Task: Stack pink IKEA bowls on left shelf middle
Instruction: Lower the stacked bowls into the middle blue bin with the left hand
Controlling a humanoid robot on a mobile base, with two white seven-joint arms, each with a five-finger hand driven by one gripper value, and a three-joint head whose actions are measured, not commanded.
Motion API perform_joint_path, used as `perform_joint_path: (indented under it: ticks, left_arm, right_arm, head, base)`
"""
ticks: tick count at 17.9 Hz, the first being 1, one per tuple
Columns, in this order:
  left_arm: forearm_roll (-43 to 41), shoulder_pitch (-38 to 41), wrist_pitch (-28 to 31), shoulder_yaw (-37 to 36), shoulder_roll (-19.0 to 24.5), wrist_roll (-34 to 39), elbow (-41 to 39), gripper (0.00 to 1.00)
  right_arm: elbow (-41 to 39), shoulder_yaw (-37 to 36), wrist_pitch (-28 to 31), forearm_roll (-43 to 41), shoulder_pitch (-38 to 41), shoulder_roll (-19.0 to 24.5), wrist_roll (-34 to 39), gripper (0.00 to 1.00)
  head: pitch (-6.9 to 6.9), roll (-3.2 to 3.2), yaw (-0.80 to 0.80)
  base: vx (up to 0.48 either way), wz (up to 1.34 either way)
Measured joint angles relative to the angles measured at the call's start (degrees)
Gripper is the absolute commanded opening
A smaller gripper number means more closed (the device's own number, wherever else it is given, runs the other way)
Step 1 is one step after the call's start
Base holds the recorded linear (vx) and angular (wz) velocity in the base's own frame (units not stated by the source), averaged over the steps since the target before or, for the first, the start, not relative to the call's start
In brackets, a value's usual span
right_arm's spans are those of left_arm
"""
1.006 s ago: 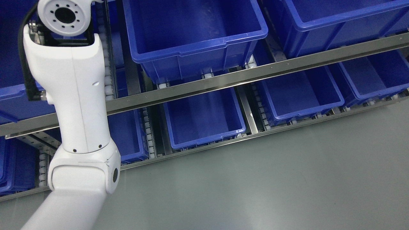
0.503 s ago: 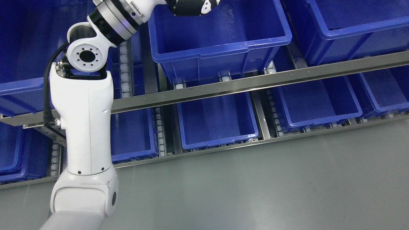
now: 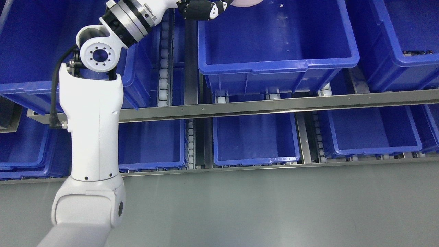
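A: Where is the bowl?

B: Only a pale pink sliver of it shows at the very top edge, over the back of the middle bin on the upper shelf rail. Too little of it is in frame to say which way it faces or how its axis lies.

A: And the hand?

B: The left hand is black with white knuckle parts, right at the top, touching the sliver's left end. Its fingers look curled toward the bowl, but I cannot tell whether they actually grip it.

A: What differs from half a second back?

B: The whole picture has shifted: the bins sit further right and the rail now runs almost level instead of slanting, so the camera has moved. The pink edge was not visible then; now it is. The hand sits at much the same spot in the frame.

A: The arm's pose?

B: The left arm rises from the lower left, forearm upright, bends at the round joint, then the silver wrist angles up and right to the hand.
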Motion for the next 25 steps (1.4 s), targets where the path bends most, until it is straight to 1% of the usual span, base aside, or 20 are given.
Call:
perform_joint_path:
  ticks: [8,17,21,25]
  left_arm:
    - [-1.9,-3.7,0.0,-2.0,-2.0,1.2,8.7,0.01]
    - [-3.0,-3.0,-0.2,-3.7,-3.1,0.9,13.6,0.01]
    - [-3.1,-2.8,0.6,-4.1,-3.4,-3.1,14.6,0.02]
    - [-2.9,-3.1,3.1,-4.5,-3.6,-6.8,15.2,0.02]
  right_arm:
    - [0.0,0.0,0.0,0.0,0.0,0.0,0.1,1.00]
    - [0.0,0.0,0.0,0.0,0.0,0.0,0.3,1.00]
    - [0.0,0.0,0.0,0.0,0.0,0.0,0.1,1.00]
    - [0.0,0.0,0.0,0.0,0.0,0.0,-0.1,1.00]
  head:
    - [0.00,0.00,0.00]
    - [0.00,0.00,0.00]
    - [0.00,0.00,0.00]
    - [0.00,0.00,0.00]
  base:
    - [0.091,-0.07]
    - [0.030,-0.07]
    - [0.000,0.00]
    - [0.000,0.00]
